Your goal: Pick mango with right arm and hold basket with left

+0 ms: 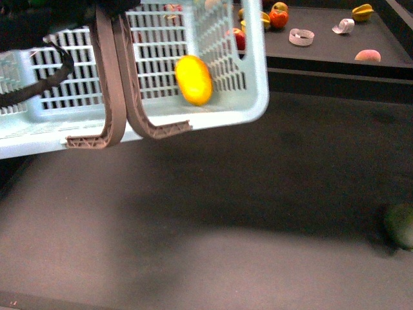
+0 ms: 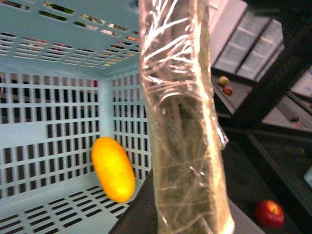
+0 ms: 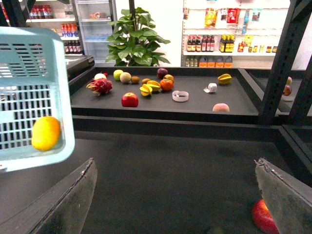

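1. Shop shelves of bottles and a leafy potted plant [image 3: 138, 36] fill the background behind a raised dark shelf [image 3: 195, 105] scattered with fruit, among them a red apple [image 3: 129, 99] and a yellow star-shaped fruit [image 3: 224, 78].
2. Below that shelf, a dark counter [image 1: 213, 219] stretches toward the camera.
3. A pale blue slotted basket [image 1: 255, 97] hangs tilted above the counter, lifted clear of it.
4. Inside the basket lies the mango [image 1: 194, 79], yellow-orange and oval, resting against the slotted wall near a lower corner.
5. The left pincer [image 1: 128, 137] has hold of the basket's brown handles and is closed on them.
6. The right pincer [image 3: 175, 195] is spread wide and holds nothing; it hovers over the bare counter.
7. A dark green fruit [image 1: 400, 226] sits at the counter's right edge, and another red apple [image 2: 269, 213] lies on the counter.
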Motion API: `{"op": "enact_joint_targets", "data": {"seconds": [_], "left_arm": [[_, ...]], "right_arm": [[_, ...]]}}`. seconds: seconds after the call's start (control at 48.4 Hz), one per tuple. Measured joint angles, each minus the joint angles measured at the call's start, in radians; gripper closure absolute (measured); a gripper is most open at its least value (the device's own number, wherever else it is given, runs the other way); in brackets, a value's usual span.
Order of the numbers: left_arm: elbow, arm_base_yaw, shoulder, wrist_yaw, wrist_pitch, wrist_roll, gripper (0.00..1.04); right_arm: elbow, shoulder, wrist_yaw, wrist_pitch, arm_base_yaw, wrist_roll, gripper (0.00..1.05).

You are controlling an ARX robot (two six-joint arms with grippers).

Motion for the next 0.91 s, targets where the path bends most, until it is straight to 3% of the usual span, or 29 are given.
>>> {"op": "enact_joint_targets", "data": {"seconds": [0.145,0.31,0.517,0.909], "left_arm": [[0.103,0.042,0.024,-0.101,-0.132,-0.14,0.96],[0.262,0.115,0.139,-0.182,-0.359,-0.458,0.96],[0.39,0.159,0.253,-0.195,-0.453,-0.65,0.96],[0.555,0.287,0.415,-0.266,-0.493,-0.92,0.96]], "right_arm": [[0.0,0.0,0.0,0.0,0.0,0.0,0.08],[0.0,0.0,0.0,0.0,0.0,0.0,0.08],[0.0,0.0,0.0,0.0,0.0,0.0,0.08],[0.0,0.0,0.0,0.0,0.0,0.0,0.08]]}}
